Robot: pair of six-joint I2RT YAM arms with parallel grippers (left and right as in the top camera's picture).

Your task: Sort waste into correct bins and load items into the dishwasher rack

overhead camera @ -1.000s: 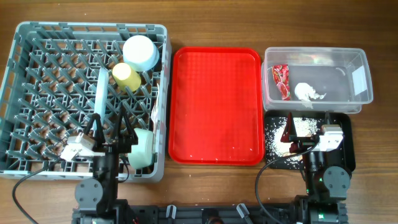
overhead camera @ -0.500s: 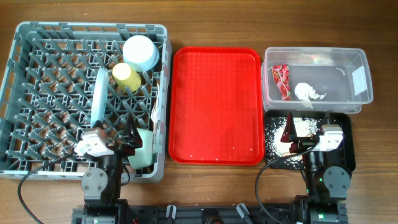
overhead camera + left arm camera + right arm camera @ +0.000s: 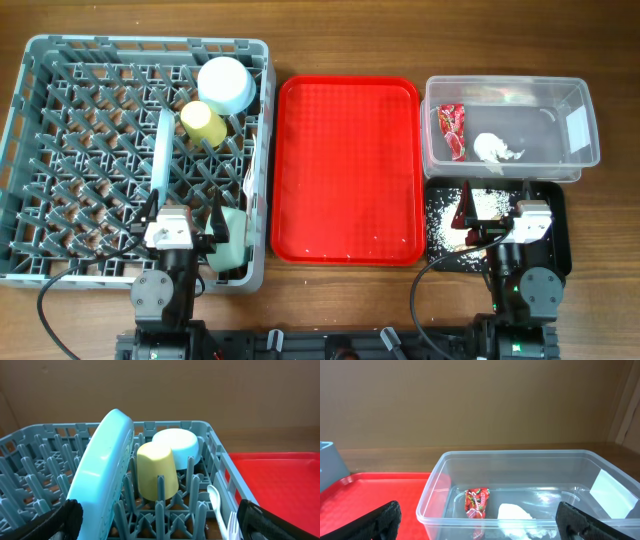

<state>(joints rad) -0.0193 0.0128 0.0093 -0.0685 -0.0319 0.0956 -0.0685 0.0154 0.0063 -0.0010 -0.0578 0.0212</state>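
The grey dishwasher rack holds the pale blue plate on edge, the yellow cup, the pale blue bowl, the mint-green bowl and the white spoon and fork. My left gripper is open and empty over the rack's front, with the plate, cup, bowl, spoon and fork ahead of it. The clear tub holds the red wrapper and the tissue. Crumbs lie in the black tray. My right gripper is open and empty above that tray.
The red serving tray lies between the rack and the bins, with a few pale specks near its front edge. In the right wrist view the tub with its white label stands straight ahead, and the red tray is to its left.
My left wrist has turned and lowered roughly in place over the rack's front, open all along. The plate looked tilted half a second ago and stands narrow on edge now. The right arm has not moved.
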